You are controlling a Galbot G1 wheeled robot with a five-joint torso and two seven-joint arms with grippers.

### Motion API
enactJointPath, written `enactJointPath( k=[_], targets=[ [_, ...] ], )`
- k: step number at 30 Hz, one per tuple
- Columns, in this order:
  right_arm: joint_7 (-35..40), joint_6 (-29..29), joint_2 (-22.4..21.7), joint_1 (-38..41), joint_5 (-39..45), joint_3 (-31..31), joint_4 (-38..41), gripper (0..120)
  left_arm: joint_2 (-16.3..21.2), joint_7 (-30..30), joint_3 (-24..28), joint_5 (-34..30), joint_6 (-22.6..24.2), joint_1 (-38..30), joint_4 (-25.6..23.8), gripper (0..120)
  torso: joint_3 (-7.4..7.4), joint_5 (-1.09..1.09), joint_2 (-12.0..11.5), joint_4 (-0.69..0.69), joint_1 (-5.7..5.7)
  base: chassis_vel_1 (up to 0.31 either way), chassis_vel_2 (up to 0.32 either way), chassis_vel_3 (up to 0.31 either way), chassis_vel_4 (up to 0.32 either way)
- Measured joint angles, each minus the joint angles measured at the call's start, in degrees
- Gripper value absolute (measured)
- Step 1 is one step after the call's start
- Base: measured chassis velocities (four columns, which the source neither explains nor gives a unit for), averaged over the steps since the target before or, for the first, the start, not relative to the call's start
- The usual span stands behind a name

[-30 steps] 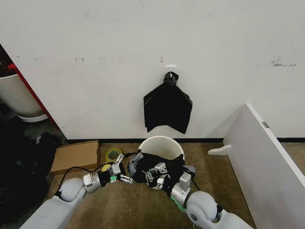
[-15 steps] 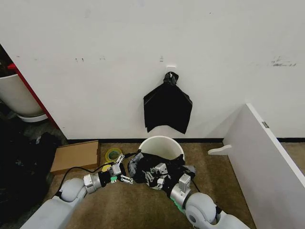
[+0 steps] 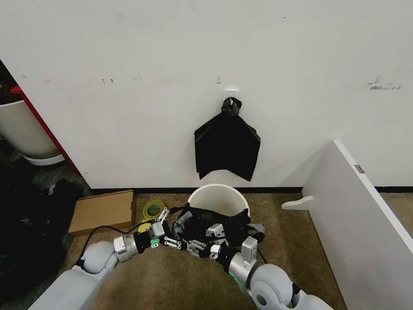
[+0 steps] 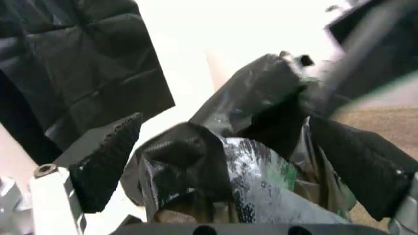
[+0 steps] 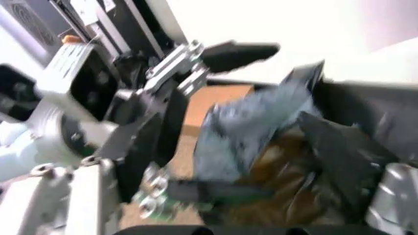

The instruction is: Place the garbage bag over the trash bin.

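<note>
Head view: a black bag, thin and crinkly, lies bunched over the near rim of a white bin standing on the floor against a wall. It looks light, limp and slippery, best taken by its open hem. The left pincer and right pincer meet at its near edge. A board crowds the right; the left floor holds a cardboard box and tape rolls.

Left wrist view: the pincer is spread, film between its fingers.

Right wrist view: the pincer is spread around a fold.
</note>
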Motion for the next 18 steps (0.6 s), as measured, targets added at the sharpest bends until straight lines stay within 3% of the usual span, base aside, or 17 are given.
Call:
enactJointPath(
  k=[4,11,14,16,17,18],
  targets=[
    [0.5,0.9,0.3,1.1,-0.6,2.1,0.1,96,0.1,4.9,-3.2,-3.4,-0.3,1.1,-1.2,100,0.00,0.00,0.0,0.01,0.00,0.000,0.000,0.000,0.000],
    [2.1,2.0,-0.3,0.9,1.7,6.3,2.4,100,-0.1,15.1,-10.5,-12.3,0.1,2.7,-1.4,100,0.00,0.01,0.0,-0.01,0.00,0.000,0.000,0.000,0.000],
    [3.8,1.6,-0.6,1.5,2.3,7.5,2.7,100,-0.2,14.7,-11.4,-13.8,0.2,3.0,-1.2,100,0.00,0.01,0.0,-0.01,0.00,0.000,0.000,0.000,0.000],
    [9.1,-3.0,-1.2,3.7,2.4,8.7,3.0,100,-0.5,10.5,-12.6,-14.1,0.1,3.9,-1.3,100,0.00,0.01,0.0,0.00,0.00,0.000,0.000,0.000,0.000],
    [13.4,-9.3,-2.1,6.0,2.9,9.1,2.9,100,-0.9,5.2,-13.1,-12.8,-0.5,4.8,-1.7,100,0.00,0.01,0.0,0.01,0.00,0.000,0.000,0.000,0.000],
    [14.8,-12.1,-2.5,7.0,3.3,9.2,2.7,100,-1.1,3.0,-13.2,-12.1,-0.8,5.1,-1.9,100,0.00,0.01,0.0,0.00,0.00,0.000,0.000,0.000,0.000]
  ],
)
